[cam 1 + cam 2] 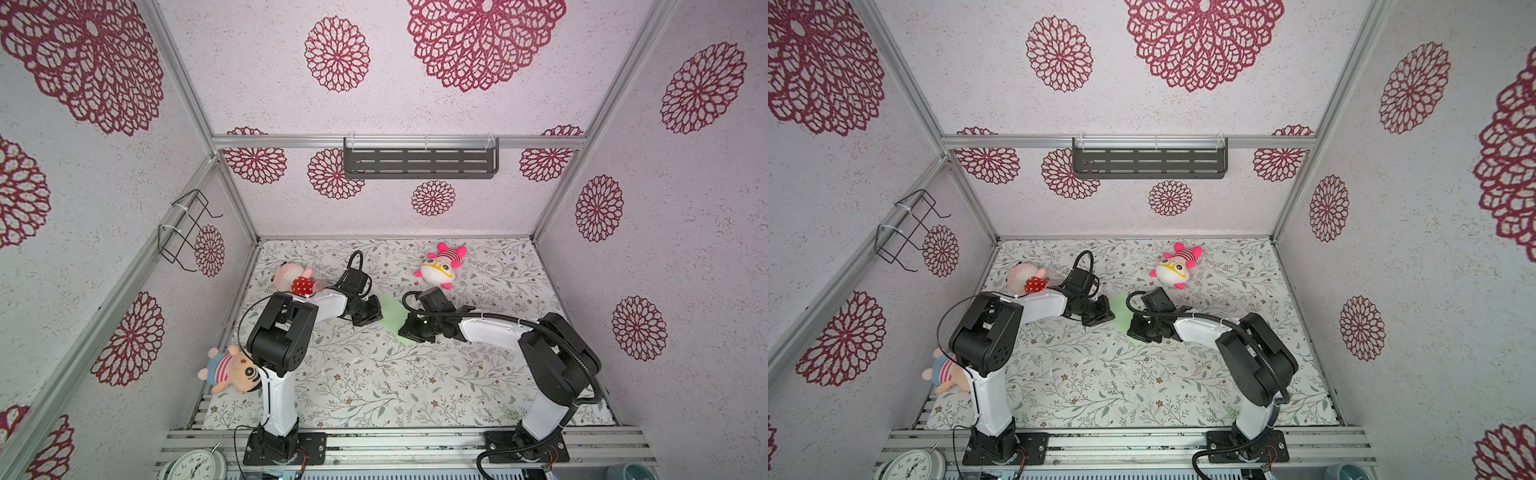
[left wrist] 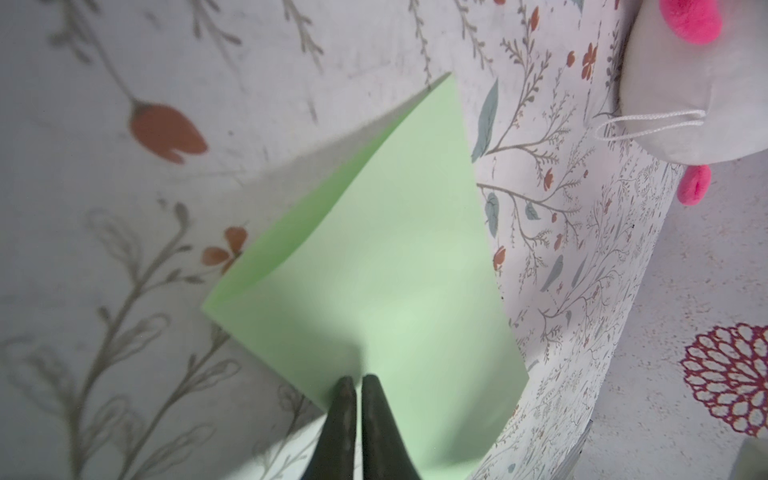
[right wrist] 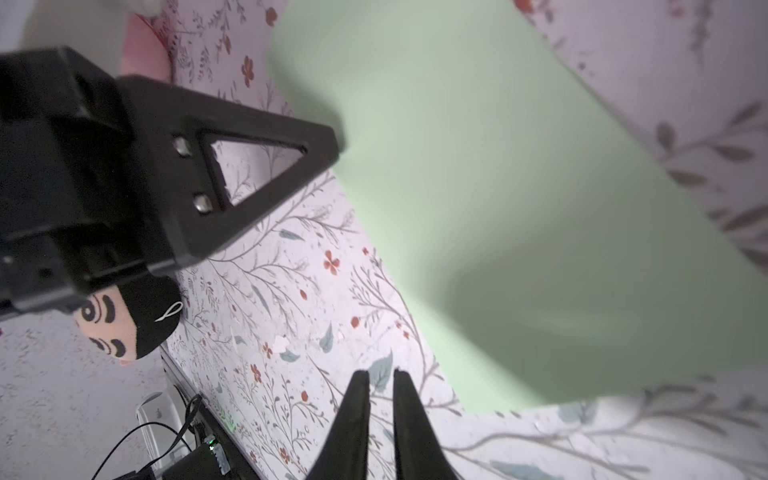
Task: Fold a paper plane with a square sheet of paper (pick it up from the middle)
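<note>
Your floral table point(image 1: 374, 386) carries the folded mint sheet of paper point(image 2: 395, 270) near its middle, between both arms. Your left end effector point(image 2: 358, 380) is pressed together, pinching the paper's edge. Your right end effector point(image 3: 380, 374) stands slightly parted and empty, just beside the paper.

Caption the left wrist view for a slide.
Left hand pinching the edge of a folded pale mint-green paper sheet, floral tablecloth behind.
</note>
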`<state>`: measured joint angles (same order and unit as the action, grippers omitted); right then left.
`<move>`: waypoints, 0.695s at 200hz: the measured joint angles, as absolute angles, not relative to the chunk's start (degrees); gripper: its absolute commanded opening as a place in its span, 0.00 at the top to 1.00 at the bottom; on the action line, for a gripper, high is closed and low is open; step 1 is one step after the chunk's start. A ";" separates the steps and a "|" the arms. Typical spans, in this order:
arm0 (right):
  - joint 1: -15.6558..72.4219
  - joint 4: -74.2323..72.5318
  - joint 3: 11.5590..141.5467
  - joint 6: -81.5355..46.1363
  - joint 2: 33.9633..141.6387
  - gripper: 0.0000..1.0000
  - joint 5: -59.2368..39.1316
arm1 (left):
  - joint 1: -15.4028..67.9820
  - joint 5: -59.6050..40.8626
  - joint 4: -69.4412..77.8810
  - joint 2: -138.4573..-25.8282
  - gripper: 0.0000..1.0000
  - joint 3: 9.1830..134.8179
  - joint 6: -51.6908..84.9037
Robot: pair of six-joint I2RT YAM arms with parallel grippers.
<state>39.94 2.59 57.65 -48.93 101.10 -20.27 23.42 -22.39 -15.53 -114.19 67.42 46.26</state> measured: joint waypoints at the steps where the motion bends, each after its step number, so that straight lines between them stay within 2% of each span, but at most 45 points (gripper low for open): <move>1: 39.94 2.59 57.76 -48.90 101.23 0.83 -20.27 | 23.42 -22.39 -15.55 -114.19 0.90 67.42 46.24; 48: 39.90 3.92 61.28 -47.53 107.98 0.84 -19.92 | 23.42 -22.83 -15.84 -114.19 0.89 67.55 45.41; 139: 39.75 6.48 62.02 -45.47 108.27 0.84 -19.68 | 22.79 -20.25 -21.78 -114.93 0.89 70.94 41.65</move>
<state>39.75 6.48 62.02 -45.47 108.27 -19.68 22.79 -20.25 -21.78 -114.93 70.94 41.65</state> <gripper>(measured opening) 0.161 0.115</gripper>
